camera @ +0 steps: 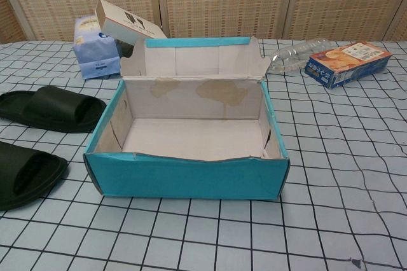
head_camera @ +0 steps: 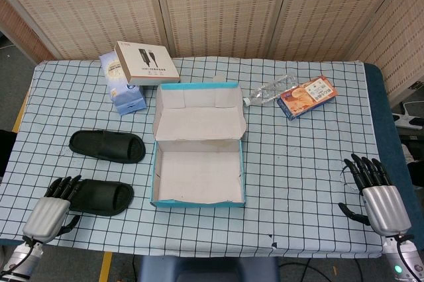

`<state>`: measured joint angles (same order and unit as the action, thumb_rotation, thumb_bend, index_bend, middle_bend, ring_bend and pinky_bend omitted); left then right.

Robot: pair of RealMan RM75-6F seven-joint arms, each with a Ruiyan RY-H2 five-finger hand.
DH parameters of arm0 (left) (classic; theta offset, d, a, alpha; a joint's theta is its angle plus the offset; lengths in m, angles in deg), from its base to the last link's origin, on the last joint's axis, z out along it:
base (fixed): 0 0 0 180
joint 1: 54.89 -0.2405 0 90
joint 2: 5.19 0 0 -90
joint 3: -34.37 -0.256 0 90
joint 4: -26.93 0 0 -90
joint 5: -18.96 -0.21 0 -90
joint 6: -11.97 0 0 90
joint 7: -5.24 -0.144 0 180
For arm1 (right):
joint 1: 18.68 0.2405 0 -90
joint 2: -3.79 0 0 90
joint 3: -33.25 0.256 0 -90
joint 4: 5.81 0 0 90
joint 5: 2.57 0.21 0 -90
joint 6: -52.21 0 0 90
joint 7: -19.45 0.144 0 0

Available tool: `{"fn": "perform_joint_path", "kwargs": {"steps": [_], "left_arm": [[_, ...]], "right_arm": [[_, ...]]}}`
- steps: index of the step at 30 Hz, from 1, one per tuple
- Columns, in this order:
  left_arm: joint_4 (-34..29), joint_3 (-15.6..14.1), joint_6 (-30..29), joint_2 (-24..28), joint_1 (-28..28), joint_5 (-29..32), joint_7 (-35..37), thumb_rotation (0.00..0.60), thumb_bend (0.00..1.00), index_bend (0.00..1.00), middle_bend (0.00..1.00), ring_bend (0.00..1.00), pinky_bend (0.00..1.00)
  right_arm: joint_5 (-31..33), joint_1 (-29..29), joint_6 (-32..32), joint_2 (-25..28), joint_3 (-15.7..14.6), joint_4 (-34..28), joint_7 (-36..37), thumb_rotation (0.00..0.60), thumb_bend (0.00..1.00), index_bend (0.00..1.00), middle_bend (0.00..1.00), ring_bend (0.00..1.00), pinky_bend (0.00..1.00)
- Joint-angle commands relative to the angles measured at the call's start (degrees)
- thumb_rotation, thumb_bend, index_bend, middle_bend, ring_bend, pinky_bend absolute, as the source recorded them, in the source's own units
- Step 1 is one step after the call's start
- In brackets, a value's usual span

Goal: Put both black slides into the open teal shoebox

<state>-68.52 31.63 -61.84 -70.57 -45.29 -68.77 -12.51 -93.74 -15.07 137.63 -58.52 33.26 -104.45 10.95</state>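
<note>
In the head view, the left hand [head_camera: 52, 207] is empty, fingers spread, fingertips at the heel end of the near slide [head_camera: 97, 196]; the far slide [head_camera: 107, 146] lies beyond it, both left of the shoebox [head_camera: 198, 198]. The right hand [head_camera: 374, 192] rests unloaded, fingers apart. Grip the near slide across its strap and lift above the box wall before moving right. In the chest view, no hand shows; the near slide [camera: 25, 174] lies well apart from the shoebox [camera: 188, 177], whose interior is bare.

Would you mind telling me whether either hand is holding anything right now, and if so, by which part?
Nothing is held. The left hand lies open at the end of the near slide, not gripping it. The right hand is open, away from everything.
</note>
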Motion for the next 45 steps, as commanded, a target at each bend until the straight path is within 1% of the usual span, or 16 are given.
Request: {"fn": "perform_joint_path", "kwargs": {"steps": [1,5,9,14,19,24,25,28,30,31,33,36,38,45], "left_arm": [[1.7,2.2,3.0,-4.3,2.1,5.5,-9.7,0.599,0.34,0.0,0.0,0.0,0.05],[2.4,2.8,5.9,-5.6,3.5,8.1,-9.4,0.598,0.34,0.0,0.0,0.0,0.04],[2.9,2.8,7.8,-6.6,4.2,11.6,-12.9,0.593,0.34,0.0,0.0,0.0,0.04],[2.6,2.5,7.7,-7.5,4.4,13.4,-15.6,0.585,0.34,0.0,0.0,0.0,0.04],[2.0,2.4,8.2,-8.3,4.7,16.0,-17.5,0.596,0.34,0.0,0.0,0.0,0.05],[3.7,2.1,9.2,-9.7,5.5,16.5,-17.1,0.6,0.33,0.01,0.0,0.0,0.09],[4.3,2.0,9.0,-10.1,5.6,16.0,-16.7,0.6,0.33,0.02,0.03,0.01,0.1],[5.1,1.9,8.8,-10.6,5.7,15.5,-16.2,0.6,0.34,0.15,0.17,0.12,0.16],[5.9,1.8,8.6,-11.1,5.7,14.8,-15.6,0.6,0.34,0.29,0.35,0.27,0.21],[6.8,1.6,8.4,-11.6,5.8,14.3,-15.2,0.6,0.34,0.34,0.42,0.34,0.24],[8.1,1.4,8.0,-12.3,5.7,13.7,-14.7,0.6,0.35,0.39,0.54,0.42,0.27],[9.2,1.2,6.6,-12.7,5.4,11.9,-12.8,0.6,0.35,0.43,0.61,0.47,0.31],[9.1,1.2,5.4,-12.3,5.1,11.2,-12.1,0.6,0.36,0.44,0.63,0.49,0.32],[5.2,2.5,-2.7,-8.3,2.9,8.2,-11.6,0.6,0.36,0.44,0.63,0.49,0.31]], "right_arm": [[-0.4,0.1,-0.2,0.1,-0.2,-0.2,0.2,0.528,0.14,0.0,0.0,0.0,0.0],[-0.1,0.1,-0.8,0.5,-0.4,-0.4,0.4,0.527,0.14,0.0,0.0,0.0,0.0],[-1.5,-0.2,0.5,1.0,-0.5,-0.4,2.2,0.527,0.14,0.0,0.0,0.0,0.0],[-4.0,-0.8,2.3,1.6,-1.2,0.0,4.7,0.526,0.14,0.0,0.0,0.0,0.0],[-4.2,-0.5,1.3,1.6,-1.4,0.1,5.1,0.526,0.14,0.0,0.0,0.0,0.0],[-4.0,-0.2,0.6,1.9,-1.5,0.0,5.4,0.527,0.14,0.0,0.0,0.0,0.0],[-3.9,-0.2,0.5,1.9,-1.5,0.0,5.4,0.527,0.14,0.0,0.0,0.0,0.0],[-3.9,-0.2,0.4,1.9,-1.5,0.0,5.4,0.526,0.14,0.0,0.0,0.0,0.0],[-3.8,-0.1,0.3,2.0,-1.5,0.0,5.4,0.524,0.14,0.0,0.0,0.0,0.0],[-3.6,-0.1,0.2,2.0,-1.4,0.0,5.4,0.527,0.14,0.0,0.0,0.0,0.0],[-3.5,-0.1,0.0,2.0,-1.4,-0.1,5.4,0.526,0.14,0.0,0.0,0.0,0.0],[-3.5,-0.1,0.1,2.1,-1.4,-0.1,5.5,0.527,0.14,0.0,0.0,0.0,0.0],[-3.5,-0.1,0.0,2.1,-1.4,-0.2,5.4,0.527,0.14,0.0,0.0,0.0,0.0],[-3.7,-0.2,-0.1,2.1,-1.6,-0.3,5.1,0.526,0.14,0.0,0.0,0.0,0.0]]}}
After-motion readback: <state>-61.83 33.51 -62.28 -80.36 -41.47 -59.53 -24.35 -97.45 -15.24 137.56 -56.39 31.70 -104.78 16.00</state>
